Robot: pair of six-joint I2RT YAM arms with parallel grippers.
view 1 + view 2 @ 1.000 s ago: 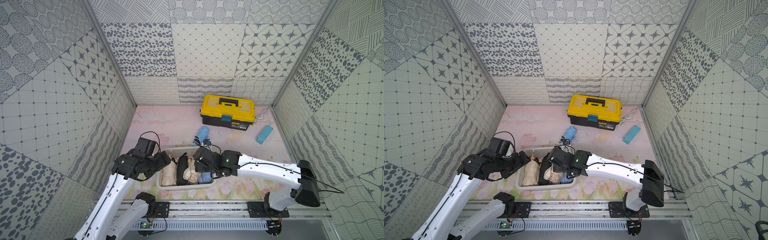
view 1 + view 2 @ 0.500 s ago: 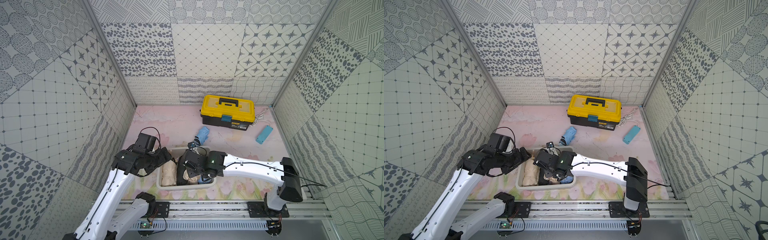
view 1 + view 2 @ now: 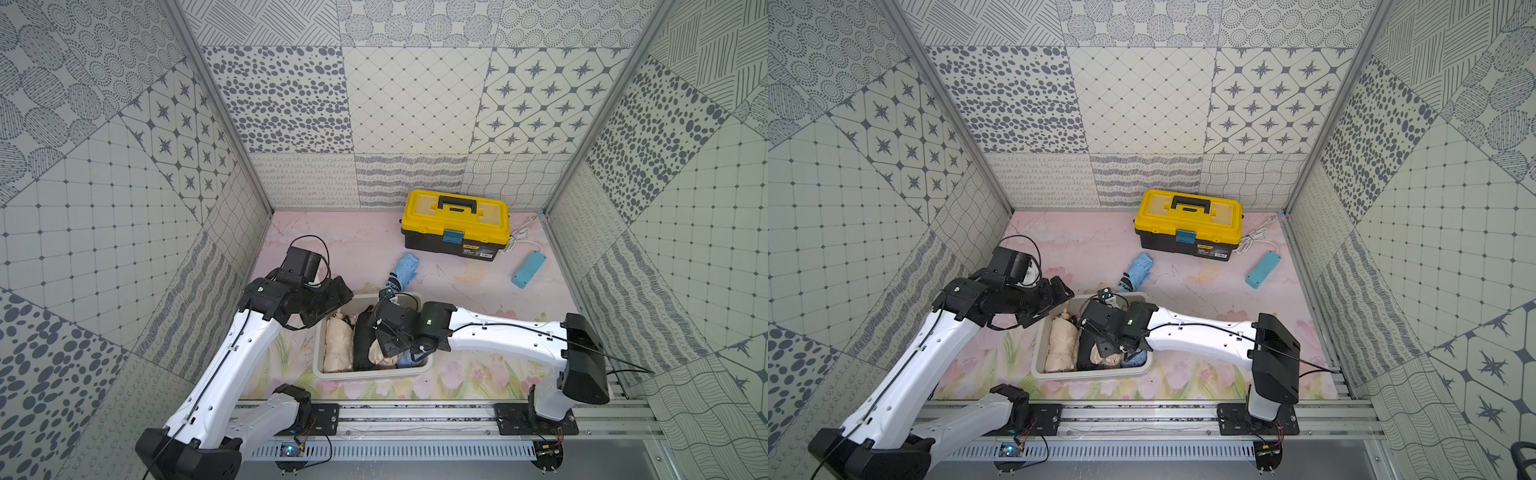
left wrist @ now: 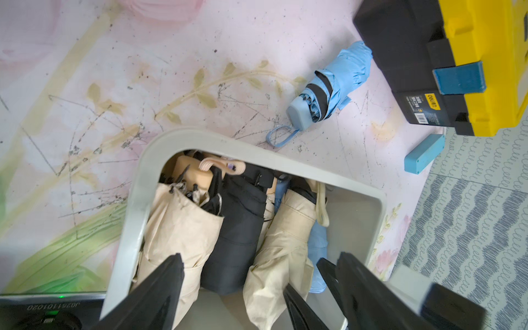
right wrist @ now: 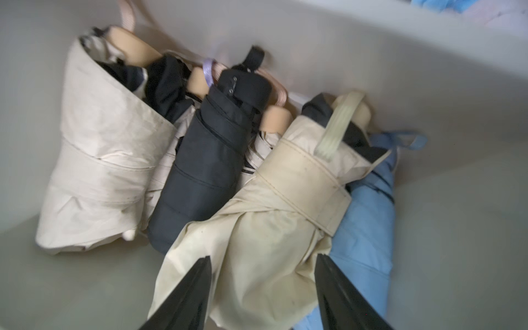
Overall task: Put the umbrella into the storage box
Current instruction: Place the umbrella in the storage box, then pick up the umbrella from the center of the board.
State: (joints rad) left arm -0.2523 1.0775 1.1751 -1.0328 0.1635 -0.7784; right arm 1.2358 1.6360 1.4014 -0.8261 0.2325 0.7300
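The white storage box (image 3: pixel 370 376) (image 3: pixel 1092 376) stands near the front and holds several folded umbrellas: beige (image 4: pixel 183 225), black (image 5: pixel 205 171), cream (image 5: pixel 285 200) and blue (image 5: pixel 368 217). My right gripper (image 5: pixel 263 257) (image 3: pixel 384 345) reaches down into the box. It is open, with its fingers either side of the cream umbrella's end. Another light blue umbrella (image 3: pixel 405 266) (image 4: pixel 340 77) lies on the floor just beyond the box. My left gripper (image 4: pixel 260 255) (image 3: pixel 343 291) hovers open and empty over the box's far left corner.
A yellow-lidded black toolbox (image 3: pixel 455 224) sits at the back. A turquoise block (image 3: pixel 528 270) with a white cable (image 3: pixel 519 237) lies at the right. Patterned walls close in the left, right and back.
The right arm swung left over the box. Its jaws narrowed on the cream umbrella, then widened again. The left gripper drifted slightly away from the front.
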